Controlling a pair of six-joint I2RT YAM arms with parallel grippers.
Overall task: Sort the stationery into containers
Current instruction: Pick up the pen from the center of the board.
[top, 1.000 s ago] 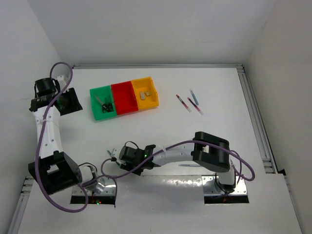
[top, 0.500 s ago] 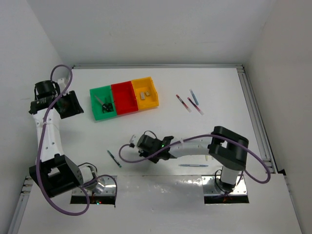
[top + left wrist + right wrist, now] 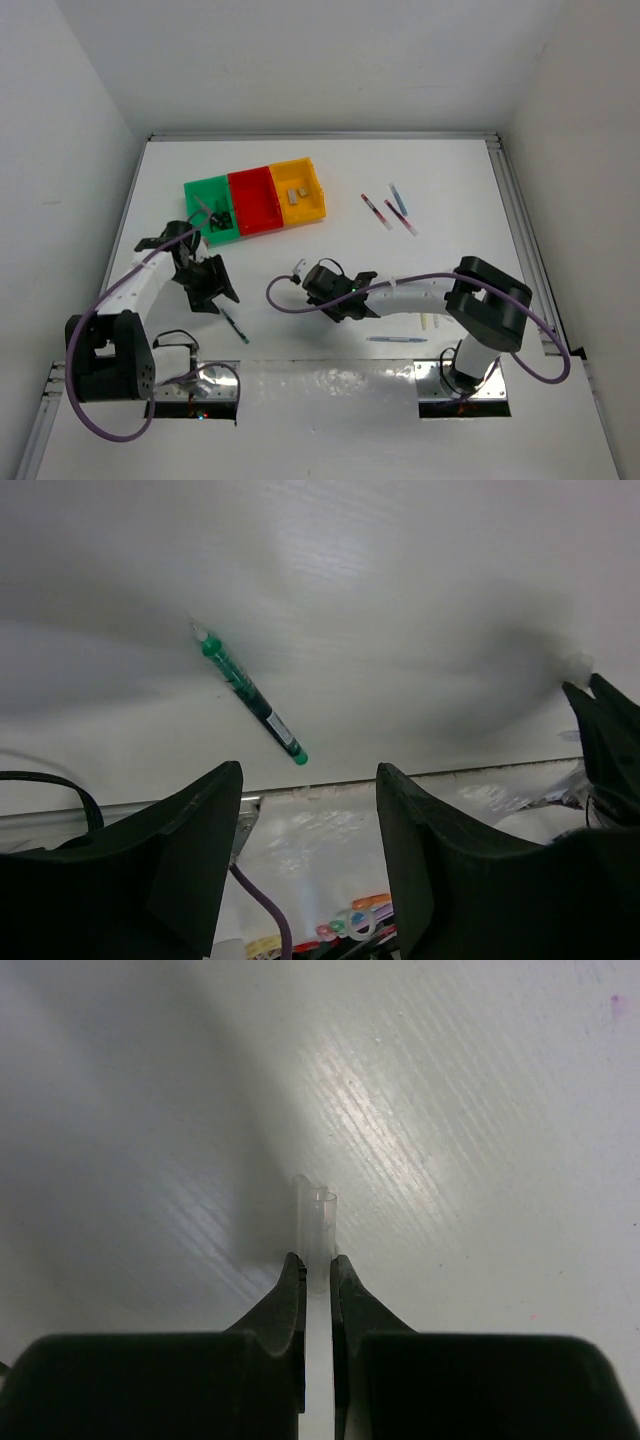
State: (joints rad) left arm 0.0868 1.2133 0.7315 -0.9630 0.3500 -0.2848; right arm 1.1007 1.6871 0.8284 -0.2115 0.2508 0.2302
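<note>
The right gripper is closed tight on a clear stick. The stick's end stands out past the fingertips, above the white table. In the top view this gripper is at mid-table, and a loop of purple cable curves just beside it, between the two arms.

The left gripper is about half open and holds nothing. Its two dark fingers frame a green pen, which lies flat on the table beyond the tips, slanted, not touching them. From above, the left gripper is just up-left of this pen.

Farther out are the bins, joined in a row. The green bin is nearest to the left gripper and has small black scissors inside. Then comes the red bin, then the yellow bin with two small eraser blocks.

To the right of the bins, well apart from both grippers, three pens lie close together — a red-white pen, a blue pen and a dark red pen. Near the front edge, by the right arm, lie pale sticks and a pale blue pen.
</note>
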